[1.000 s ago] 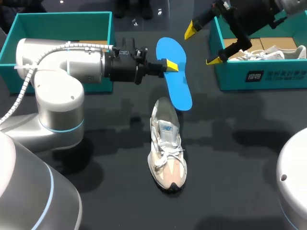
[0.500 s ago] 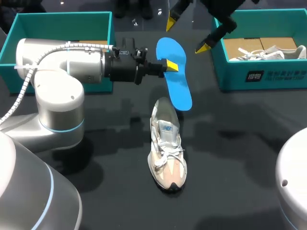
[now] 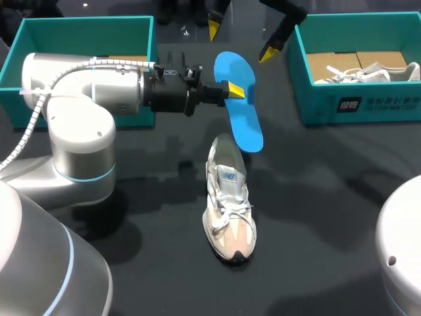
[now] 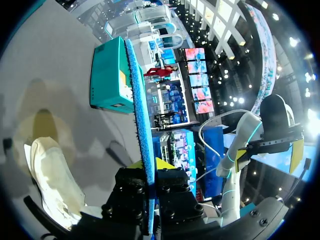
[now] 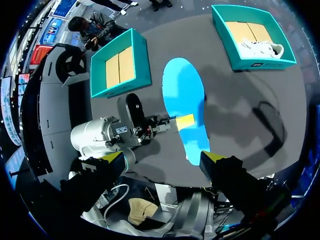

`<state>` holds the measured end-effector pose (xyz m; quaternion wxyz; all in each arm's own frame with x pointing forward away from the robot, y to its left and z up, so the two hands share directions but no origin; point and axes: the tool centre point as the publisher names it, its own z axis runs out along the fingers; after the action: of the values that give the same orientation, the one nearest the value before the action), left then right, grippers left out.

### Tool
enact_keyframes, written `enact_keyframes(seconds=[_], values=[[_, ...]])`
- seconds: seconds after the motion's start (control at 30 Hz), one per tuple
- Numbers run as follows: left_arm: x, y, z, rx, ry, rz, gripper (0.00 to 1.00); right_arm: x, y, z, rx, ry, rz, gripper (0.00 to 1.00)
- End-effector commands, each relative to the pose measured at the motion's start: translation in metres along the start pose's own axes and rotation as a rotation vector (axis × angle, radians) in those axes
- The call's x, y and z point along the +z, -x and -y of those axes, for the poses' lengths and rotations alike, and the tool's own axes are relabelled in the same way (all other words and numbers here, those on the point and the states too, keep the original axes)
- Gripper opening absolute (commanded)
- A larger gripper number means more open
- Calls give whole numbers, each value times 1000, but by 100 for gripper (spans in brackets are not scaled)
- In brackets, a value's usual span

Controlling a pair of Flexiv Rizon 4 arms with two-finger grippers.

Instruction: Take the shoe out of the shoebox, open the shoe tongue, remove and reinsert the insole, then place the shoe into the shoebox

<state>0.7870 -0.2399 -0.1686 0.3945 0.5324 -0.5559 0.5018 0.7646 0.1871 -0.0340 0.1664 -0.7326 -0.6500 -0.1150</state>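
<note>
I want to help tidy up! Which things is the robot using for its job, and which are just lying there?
In the job: blue insole in the left gripper; shoe on the table; empty shoebox, probably; open right gripper.
Lying about: other shoebox with a second shoe inside.

The left arm [image 3: 79, 99] was built of smooth, rounded silver-white housings with a thin light-blue ring [image 3: 85, 176] at one joint. A white ribbed cable [image 3: 118, 63] ran along its top into a black wrist section [image 3: 168, 92] crowded with small fittings. The left gripper [image 3: 235, 91] was black with bright yellow tips, as was the right gripper [image 3: 241, 39] with its dark angular fingers [image 3: 283, 25], and a pale grey housing [image 3: 401, 243] at the near right bore one small dark hole [image 3: 393, 261].
</note>
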Motion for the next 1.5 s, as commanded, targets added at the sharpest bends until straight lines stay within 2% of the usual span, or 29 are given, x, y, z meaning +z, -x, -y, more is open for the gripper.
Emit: enact_keyframes(seconds=[0.03, 0.37, 0.5, 0.67, 0.93, 1.5], values=[[1, 1, 0, 0, 0, -1, 0, 3, -11, -2, -4, -3, 178, 100], [1, 1, 0, 0, 0, -1, 0, 4, -29, 2, -33, -2, 213, 100], [1, 1, 0, 0, 0, -1, 0, 6, -30, 3, -31, -1, 204, 100], [1, 1, 0, 0, 0, -1, 0, 7, -22, 4, -21, 16, 138, 100], [1, 1, 0, 0, 0, -1, 0, 6, -1, 4, -2, 64, -56, 100], [1, 1, 0, 0, 0, -1, 0, 7, 33, -9, 78, 49, -346, 100]])
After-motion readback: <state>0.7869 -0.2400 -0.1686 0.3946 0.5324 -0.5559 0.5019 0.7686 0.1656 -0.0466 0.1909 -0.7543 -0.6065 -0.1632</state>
